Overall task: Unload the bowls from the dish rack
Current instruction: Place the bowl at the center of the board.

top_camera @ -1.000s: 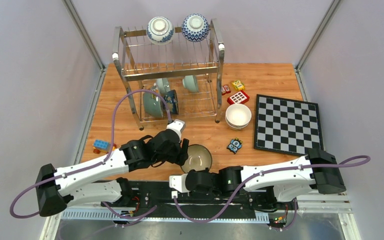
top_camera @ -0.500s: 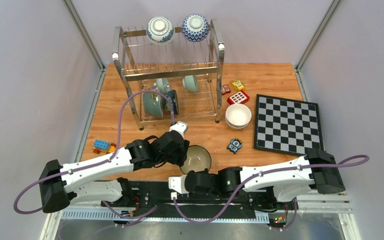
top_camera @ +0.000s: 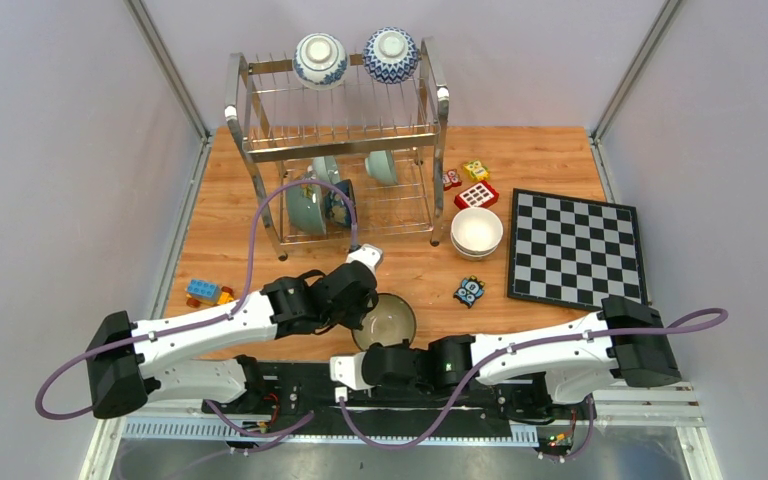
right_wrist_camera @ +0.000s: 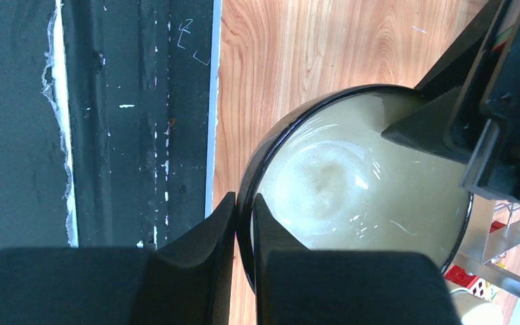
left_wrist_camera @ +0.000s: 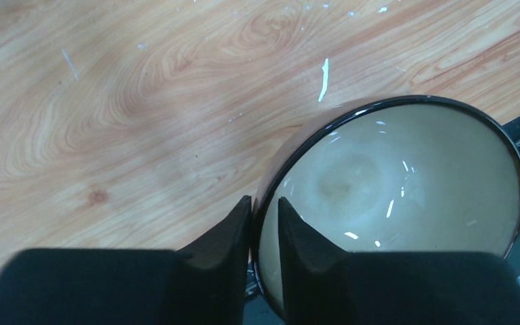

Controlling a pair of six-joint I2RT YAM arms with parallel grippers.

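A dark brown bowl [top_camera: 385, 320] [left_wrist_camera: 393, 183] [right_wrist_camera: 352, 183] with a pale glazed inside is held above the table's near edge. My left gripper [top_camera: 367, 311] [left_wrist_camera: 264, 217] is shut on its left rim, one finger inside and one outside. My right gripper [top_camera: 372, 347] [right_wrist_camera: 244, 210] is shut on its near rim in the same way. The dish rack [top_camera: 260, 190] stands at the back. Two blue-and-white bowls [top_camera: 320, 58] rest upside down on its top tier. Celadon bowls [top_camera: 307, 208] and a dark patterned bowl [top_camera: 341, 203] stand in the lower tier. Stacked cream bowls [top_camera: 477, 232] sit on the table.
A chessboard [top_camera: 577, 247] lies at the right. Toy blocks lie near the rack's right foot [top_camera: 476, 195], in front of the cream bowls [top_camera: 470, 290] and at the left edge [top_camera: 203, 291]. The black base strip [right_wrist_camera: 128, 122] runs just in front of the brown bowl.
My left gripper has closed from wide open onto the brown bowl's rim. The bowl and my right gripper have shifted slightly left and towards the near edge.
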